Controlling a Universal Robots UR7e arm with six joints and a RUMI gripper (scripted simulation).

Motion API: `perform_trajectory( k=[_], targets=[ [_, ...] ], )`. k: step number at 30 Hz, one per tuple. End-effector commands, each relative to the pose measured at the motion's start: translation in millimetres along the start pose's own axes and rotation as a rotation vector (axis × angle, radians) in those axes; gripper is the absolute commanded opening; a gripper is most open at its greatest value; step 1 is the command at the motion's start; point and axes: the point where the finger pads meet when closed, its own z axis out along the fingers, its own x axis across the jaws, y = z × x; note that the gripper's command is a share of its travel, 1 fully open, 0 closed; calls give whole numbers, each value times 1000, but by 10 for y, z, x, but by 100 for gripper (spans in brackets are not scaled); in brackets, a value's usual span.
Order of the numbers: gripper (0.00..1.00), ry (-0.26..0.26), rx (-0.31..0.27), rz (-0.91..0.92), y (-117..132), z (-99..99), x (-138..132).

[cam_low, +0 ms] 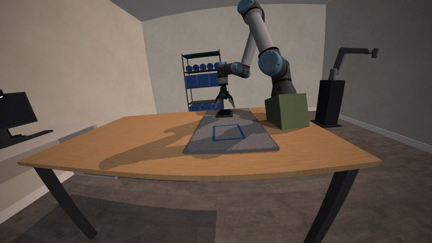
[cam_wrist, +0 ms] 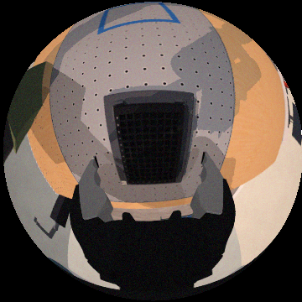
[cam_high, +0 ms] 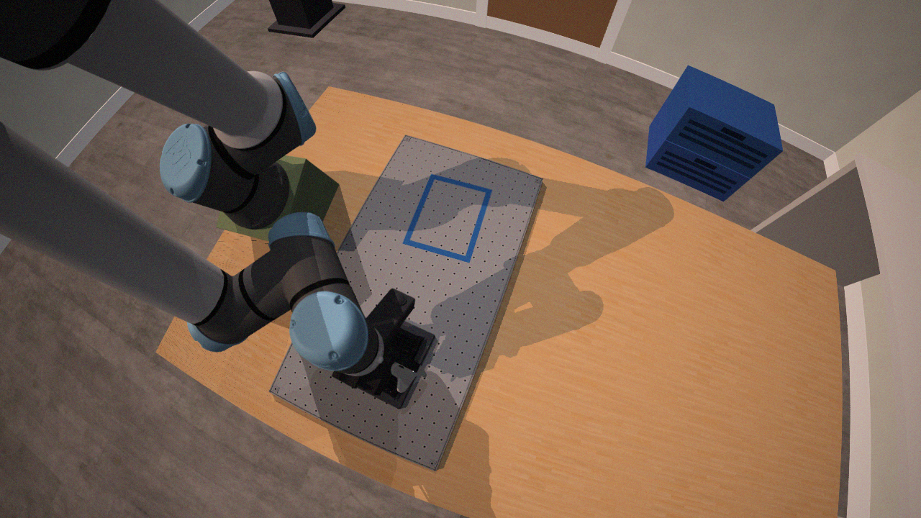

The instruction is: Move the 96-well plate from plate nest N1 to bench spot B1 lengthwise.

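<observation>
We are in the approach step: our gripper (cam_wrist: 150,168) hangs spread wide and empty just above the 96-well plate (cam_wrist: 151,140), which sits in plate nest N1 (cam_wrist: 110,126) (well apart from the taped outline (cam_wrist: 138,13)). Next, we judge, lower and close.

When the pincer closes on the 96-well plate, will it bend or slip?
The 96-well plate looks like a rigid moulded grid, so it probably stays stiff. Its side walls seem smooth, so it might slip. The open pincer straddles it evenly, so tipping seems unlikely.
</observation>
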Motion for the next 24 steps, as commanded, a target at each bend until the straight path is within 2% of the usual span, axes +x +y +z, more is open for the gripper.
perform_trajectory(
  k=[1,11,12,24],
  targets=[
    [100,4,-2,-1,4,25,13],
    [100,6,-4,0,9,16,19],
    [0,6,-4,0,9,16,19],
    [0,6,-4,0,9,16,19]
  ],
)
